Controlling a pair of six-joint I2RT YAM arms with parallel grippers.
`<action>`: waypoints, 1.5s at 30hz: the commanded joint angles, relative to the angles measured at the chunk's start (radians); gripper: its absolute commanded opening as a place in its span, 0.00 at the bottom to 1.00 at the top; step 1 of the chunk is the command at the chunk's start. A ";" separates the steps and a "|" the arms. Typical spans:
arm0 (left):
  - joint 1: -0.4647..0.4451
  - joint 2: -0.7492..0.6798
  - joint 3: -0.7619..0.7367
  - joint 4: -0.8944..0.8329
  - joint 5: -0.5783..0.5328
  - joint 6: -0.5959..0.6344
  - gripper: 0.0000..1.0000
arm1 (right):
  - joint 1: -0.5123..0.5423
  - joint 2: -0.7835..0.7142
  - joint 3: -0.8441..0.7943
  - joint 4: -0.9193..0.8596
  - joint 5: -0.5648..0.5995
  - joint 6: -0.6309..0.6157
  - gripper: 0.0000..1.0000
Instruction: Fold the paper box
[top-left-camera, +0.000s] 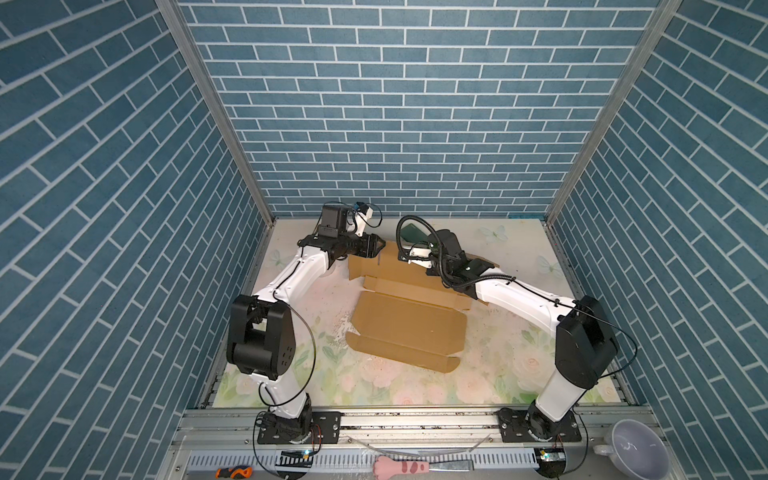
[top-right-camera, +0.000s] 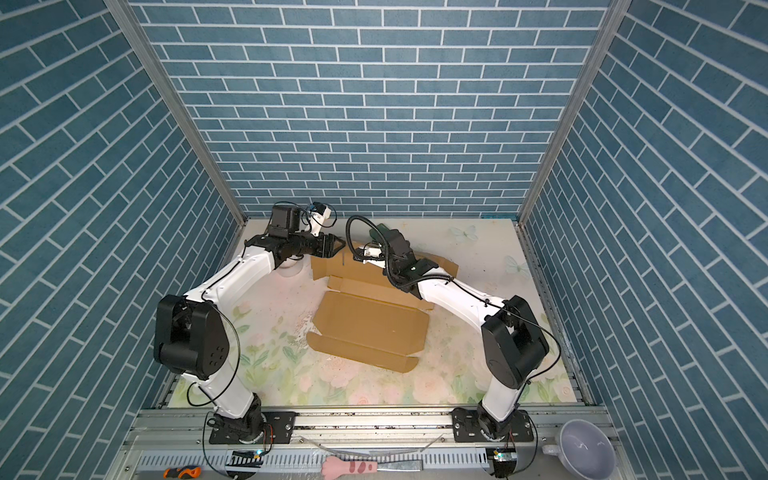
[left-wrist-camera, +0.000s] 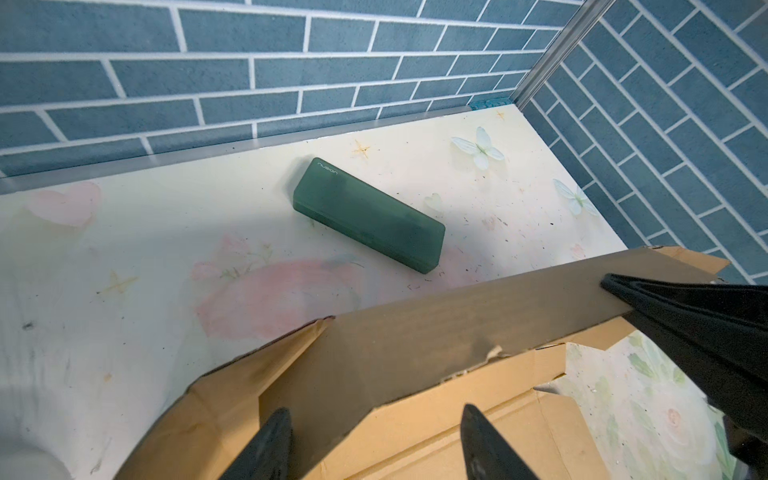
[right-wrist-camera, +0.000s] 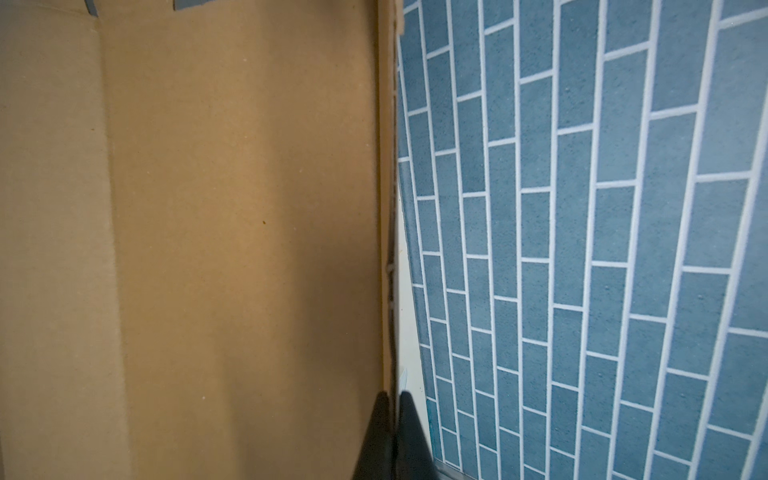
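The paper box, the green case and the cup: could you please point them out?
paper box (top-left-camera: 409, 322): in a top view, middle of the big flat panel.
green case (left-wrist-camera: 370, 214): left wrist view, middle of its top face.
cup (top-left-camera: 636, 451): in a top view, its inner wall.

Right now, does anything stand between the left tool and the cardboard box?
Nothing visible. The left tool hangs open right at the cardboard box's raised flap. The green case lies on the table beyond the flap, clear of both.

A dark green case lies flat on the floral desk near the rear wall. A screwdriver, a pink paw-shaped tool and a cup lie beyond the desk's front edge.
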 joint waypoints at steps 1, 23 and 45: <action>-0.009 -0.011 -0.021 0.028 0.041 -0.024 0.64 | 0.011 -0.036 -0.023 0.014 0.001 -0.038 0.00; 0.050 -0.185 -0.156 0.011 -0.021 -0.054 0.66 | 0.082 0.049 -0.129 0.324 0.230 -0.144 0.00; 0.358 -0.011 -0.198 0.227 -0.038 -0.209 0.58 | 0.078 -0.025 -0.243 0.521 0.140 -0.262 0.00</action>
